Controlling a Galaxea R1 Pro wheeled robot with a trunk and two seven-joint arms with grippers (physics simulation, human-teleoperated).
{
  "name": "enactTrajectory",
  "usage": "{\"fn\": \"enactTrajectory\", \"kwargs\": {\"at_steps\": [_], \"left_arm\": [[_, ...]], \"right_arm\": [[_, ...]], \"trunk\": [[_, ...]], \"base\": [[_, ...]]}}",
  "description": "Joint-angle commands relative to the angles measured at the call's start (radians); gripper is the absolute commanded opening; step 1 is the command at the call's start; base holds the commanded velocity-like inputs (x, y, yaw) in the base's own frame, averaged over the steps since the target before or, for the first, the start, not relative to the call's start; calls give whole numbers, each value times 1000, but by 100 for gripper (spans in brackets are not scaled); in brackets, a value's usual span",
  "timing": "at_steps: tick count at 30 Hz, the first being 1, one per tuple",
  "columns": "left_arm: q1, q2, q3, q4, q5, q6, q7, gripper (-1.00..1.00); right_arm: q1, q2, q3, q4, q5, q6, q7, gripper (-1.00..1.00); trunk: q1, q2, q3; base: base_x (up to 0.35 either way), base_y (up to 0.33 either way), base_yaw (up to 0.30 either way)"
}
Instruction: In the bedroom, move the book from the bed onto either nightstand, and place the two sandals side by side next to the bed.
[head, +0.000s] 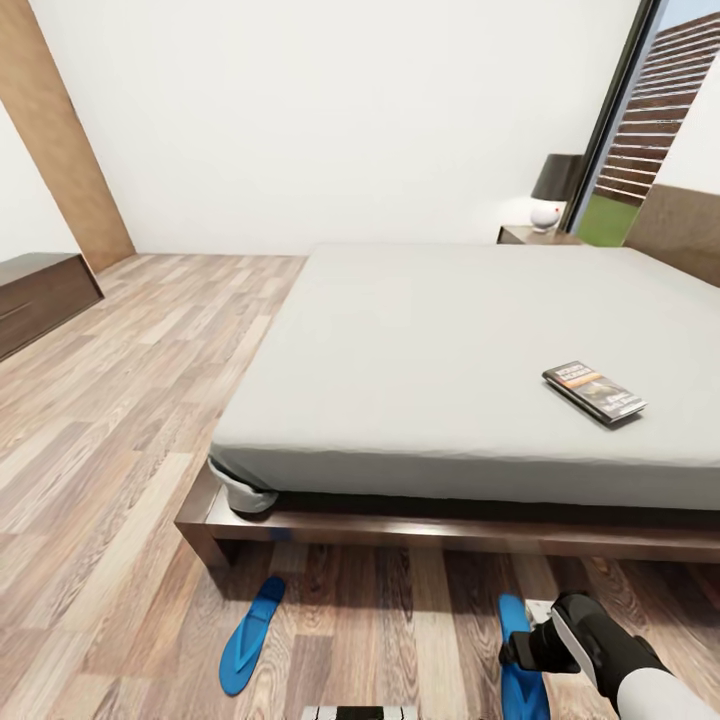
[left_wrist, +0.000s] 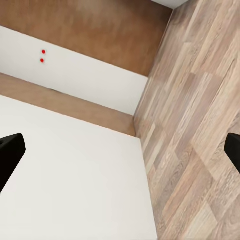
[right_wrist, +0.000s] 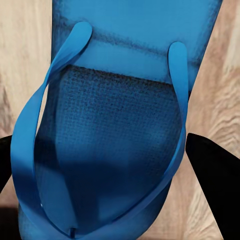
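Note:
The book (head: 595, 390) lies flat on the grey mattress of the bed (head: 420, 350), near its right side. Two blue sandals rest on the wood floor in front of the bed: one (head: 252, 635) at the left, the other (head: 518, 670) at the right. My right gripper (head: 522, 650) hangs low over the right-hand sandal (right_wrist: 115, 125), open, with one dark finger (right_wrist: 215, 180) on each side of its sole and straps. My left gripper (left_wrist: 120, 155) is open and holds nothing. A nightstand (head: 528, 236) stands beyond the bed's far corner.
A white lamp with a dark shade (head: 550, 195) sits on the nightstand beside a tall window (head: 650, 120). A long dark dresser (head: 40, 295) stands at the left wall. The bed's wooden frame (head: 400, 530) juts out just above the sandals.

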Motion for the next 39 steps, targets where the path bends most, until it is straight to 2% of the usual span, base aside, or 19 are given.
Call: {"fn": "enactTrajectory", "kwargs": {"at_steps": [1, 33, 39], "left_arm": [[-1, 0, 5, 1, -3, -6, 1, 100], [-1, -3, 3, 1, -5, -5, 1, 100], [0, -3, 3, 2, -6, -5, 1, 100]], "right_arm": [[-1, -1, 4, -1, -3, 4, 2, -100], [-56, -9, 3, -2, 1, -8, 0, -100], [-70, -11, 2, -3, 2, -11, 0, -100]], "trunk": [[0, -1, -5], [15, -8, -129], [15, -8, -129]], "base": [[0, 0, 0], [0, 0, 0], [0, 0, 0]]}}
